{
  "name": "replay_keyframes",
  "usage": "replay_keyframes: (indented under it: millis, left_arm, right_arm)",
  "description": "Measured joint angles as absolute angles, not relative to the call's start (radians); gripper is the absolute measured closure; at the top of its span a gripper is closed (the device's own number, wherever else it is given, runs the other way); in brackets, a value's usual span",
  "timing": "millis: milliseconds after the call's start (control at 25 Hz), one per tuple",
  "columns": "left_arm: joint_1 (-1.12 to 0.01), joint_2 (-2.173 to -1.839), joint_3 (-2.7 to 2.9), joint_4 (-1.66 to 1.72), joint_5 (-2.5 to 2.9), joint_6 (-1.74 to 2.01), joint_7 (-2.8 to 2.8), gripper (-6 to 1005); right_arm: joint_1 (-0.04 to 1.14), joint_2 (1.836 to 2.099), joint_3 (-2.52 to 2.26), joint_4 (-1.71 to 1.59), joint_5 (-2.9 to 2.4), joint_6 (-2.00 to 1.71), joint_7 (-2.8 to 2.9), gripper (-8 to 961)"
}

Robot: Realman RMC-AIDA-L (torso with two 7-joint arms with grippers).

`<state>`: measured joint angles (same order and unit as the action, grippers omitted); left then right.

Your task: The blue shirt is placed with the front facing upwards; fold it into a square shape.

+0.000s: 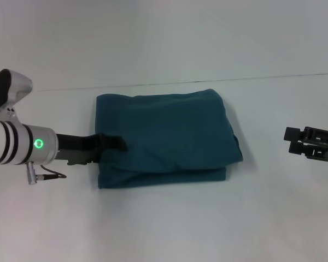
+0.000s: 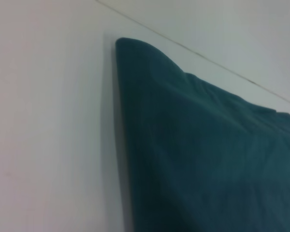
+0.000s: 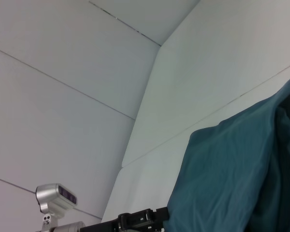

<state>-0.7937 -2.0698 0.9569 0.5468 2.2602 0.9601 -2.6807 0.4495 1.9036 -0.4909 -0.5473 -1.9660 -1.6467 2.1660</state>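
The blue shirt (image 1: pixel 167 139) lies on the white table (image 1: pixel 164 224), folded into a near-square, layered bundle; plain teal cloth faces up, with stacked edges along its near side. The left gripper (image 1: pixel 110 143) is at the shirt's left edge, fingers over the cloth; whether they pinch it cannot be told. The right gripper (image 1: pixel 291 141) hovers well right of the shirt, fingers parted and empty.

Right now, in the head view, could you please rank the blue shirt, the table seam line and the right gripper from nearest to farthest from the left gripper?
1. The blue shirt: the left gripper is at its left edge.
2. The table seam line: beyond the shirt, toward the far side.
3. The right gripper: far right, clear of the shirt.
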Motion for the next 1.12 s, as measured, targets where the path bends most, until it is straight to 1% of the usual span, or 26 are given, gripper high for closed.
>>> replay_keyframes:
  millis: [160, 360, 480, 680, 1120]
  left_arm:
    - [-0.811, -2.065, 0.959, 0.531, 2.281, 0.96, -2.683, 171]
    - [-0.806, -2.067, 0.959, 0.547, 2.282, 0.965, -2.679, 241]
    - [-0.806, -2.067, 0.963, 0.548, 2.283, 0.966, -2.677, 432]
    - [-0.81, -2.068, 0.968, 0.549, 2.284, 0.966, -2.676, 671]
    - [-0.815, -2.071, 0.968, 0.553, 2.281, 0.991, -2.672, 898]
  right_arm:
    - [0.449, 1.904, -0.491, -0.545, -1.964, -1.646, 2.166, 97]
    - [0.449, 1.904, -0.49, -0.544, -1.964, -1.646, 2.166, 97]
    - [0.449, 1.904, -0.489, -0.543, -1.963, -1.646, 2.166, 97]
    - [0.449, 1.904, -0.488, -0.542, -1.963, -1.646, 2.166, 97]
    - [0.448, 1.904, -0.467, -0.543, -1.963, -1.65, 2.168, 97]
